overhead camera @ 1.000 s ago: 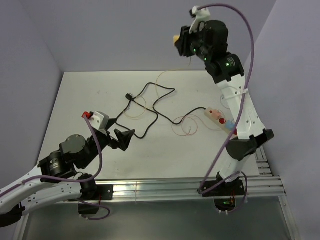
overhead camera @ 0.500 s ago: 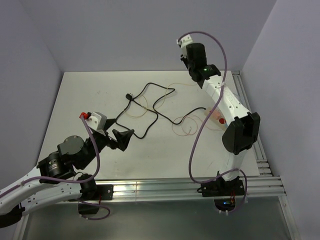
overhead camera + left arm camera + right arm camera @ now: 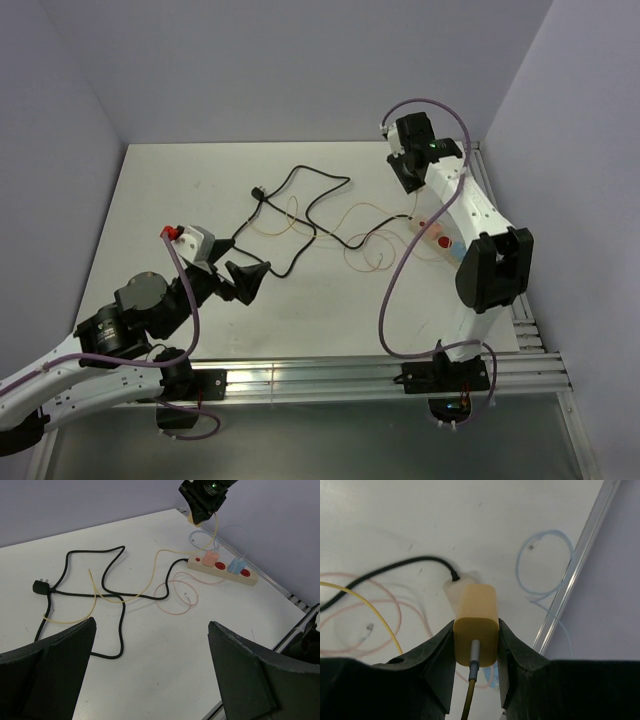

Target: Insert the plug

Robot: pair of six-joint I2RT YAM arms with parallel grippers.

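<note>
One pink plug (image 3: 210, 557) and one blue plug (image 3: 236, 566) are sitting in the strip (image 3: 250, 578), black cord (image 3: 112, 587) trailing off it. Right gripper (image 3: 476, 630) is clamping the yellow plug (image 3: 476, 605) above its cord end; left gripper (image 3: 151, 625) is gaping.

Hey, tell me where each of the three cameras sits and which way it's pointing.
Top external: high behind the arm bases, looking down on the table; both arms show, left gripper open, right gripper near the power strip.
Left wrist: on the left arm, low, facing across the table toward the power strip; its open fingers frame the bottom.
Right wrist: on the right arm, looking down past its fingers, shut on the yellow plug.
Shared: top and left wrist both show the black cable and power strip.
</note>
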